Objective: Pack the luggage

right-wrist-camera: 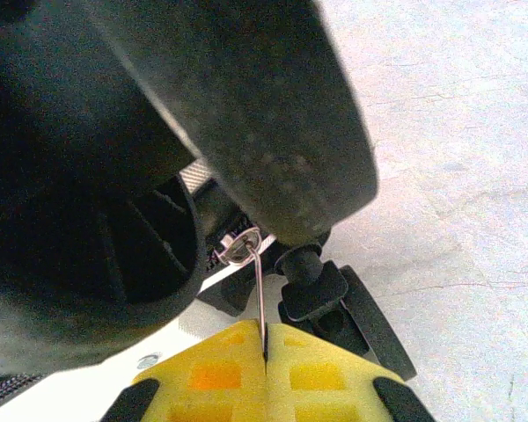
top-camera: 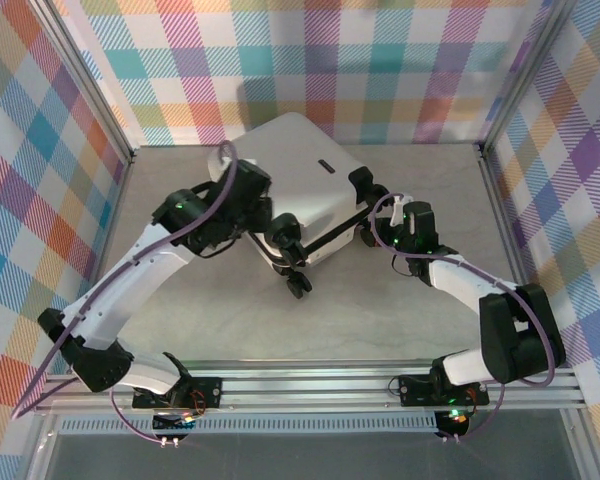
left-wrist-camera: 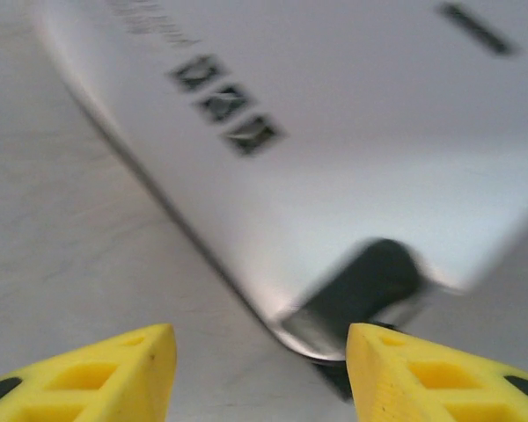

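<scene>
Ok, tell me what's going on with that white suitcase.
Two robot arms are working on the luggage, which lies on the table with its wheels toward the arms. The right tool is shut on what looks like a thin metal zipper pull, just beside a black wheel. The left tool is open, its yellow fingers apart by the edge of the white shell, holding nothing.

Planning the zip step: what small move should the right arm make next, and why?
Probably draw the zipper pull along the luggage seam: the right gripper is shut on that thin metal pull beside a wheel, and the lid looks closed.
</scene>
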Available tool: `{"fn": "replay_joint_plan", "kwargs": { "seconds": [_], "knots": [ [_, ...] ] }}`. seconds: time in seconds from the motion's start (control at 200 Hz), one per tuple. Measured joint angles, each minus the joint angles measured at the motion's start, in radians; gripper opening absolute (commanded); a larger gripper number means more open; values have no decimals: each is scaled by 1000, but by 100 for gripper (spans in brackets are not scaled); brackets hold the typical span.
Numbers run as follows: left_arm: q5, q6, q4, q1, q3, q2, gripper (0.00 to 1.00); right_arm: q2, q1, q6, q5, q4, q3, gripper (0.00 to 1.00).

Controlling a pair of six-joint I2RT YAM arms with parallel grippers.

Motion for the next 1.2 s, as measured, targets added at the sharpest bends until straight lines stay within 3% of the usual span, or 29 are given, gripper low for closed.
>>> {"fn": "replay_joint_plan", "kwargs": {
  "seconds": [0.215,0.425,0.885,1.2],
  "knots": [
    [82,-17,115,-188,81,204,54,-5,0,0,0,-7,-1,0],
    [108,-43,158,-253,114,404,53,-7,0,0,1,-6,-5,0],
    [25,-143,164,-207,-74,410,51,-8,-16,0,-22,-9,-5,0],
    [16,-167,213,-119,-221,269,51,32,-36,0,-89,-38,43,0]
  ]
}}
